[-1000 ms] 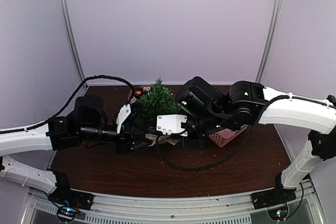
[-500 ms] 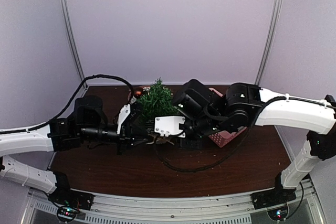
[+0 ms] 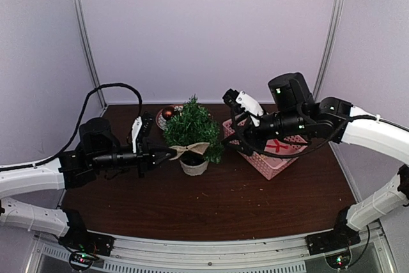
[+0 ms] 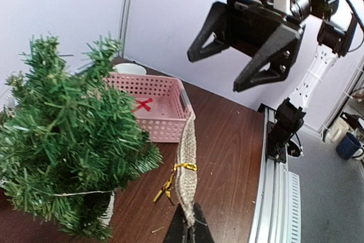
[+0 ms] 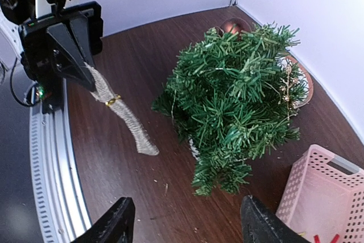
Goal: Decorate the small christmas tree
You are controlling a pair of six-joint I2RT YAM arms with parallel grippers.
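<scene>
Small christmas tree [image 3: 192,126] stands in its pot at the middle of the tabletop [image 3: 211,212]. My left jaws are clamped on a burlap ribbon [image 4: 186,166] at its near side; my right jaws stand apart above the pink basket [image 3: 276,161] to its right.

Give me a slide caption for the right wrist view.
Left gripper holds a burlap ribbon beside the small christmas tree.
</scene>
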